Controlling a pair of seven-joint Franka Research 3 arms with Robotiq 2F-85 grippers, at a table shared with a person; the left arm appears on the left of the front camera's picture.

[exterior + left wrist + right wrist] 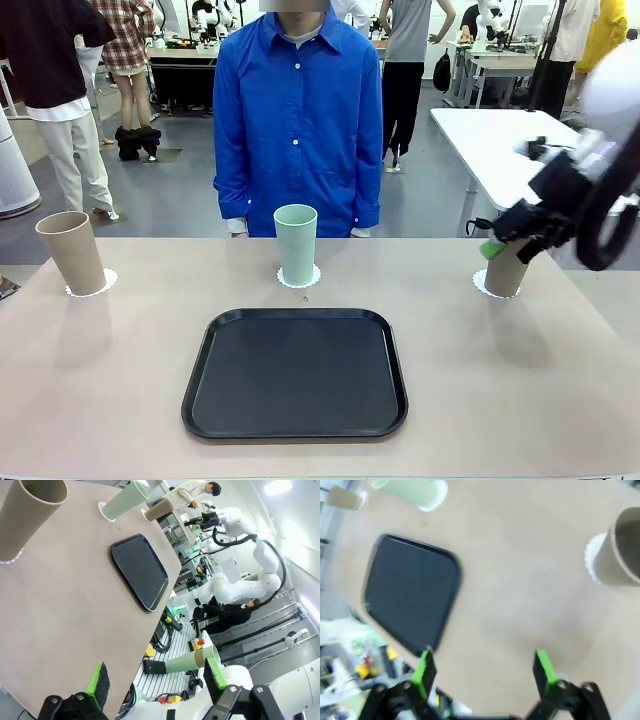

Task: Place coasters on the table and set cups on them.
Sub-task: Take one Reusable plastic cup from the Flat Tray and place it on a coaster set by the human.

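Cups stand upright, mouths up, each on a coaster along the counter's [120,400] far edge: tan cup [72,252] left, mint cup [296,244] middle, second tan cup [507,270] right. Right claw [518,240] hangs spread beside that cup; left claw [155,680] spread too.

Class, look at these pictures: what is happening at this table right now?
Three cups each stand on a white coaster on the table: a tan cup at left, a mint green cup in the middle, another tan cup at right. The right end effector, open, hovers at the right cup. The black tray lies bare. A person in blue stands watching.
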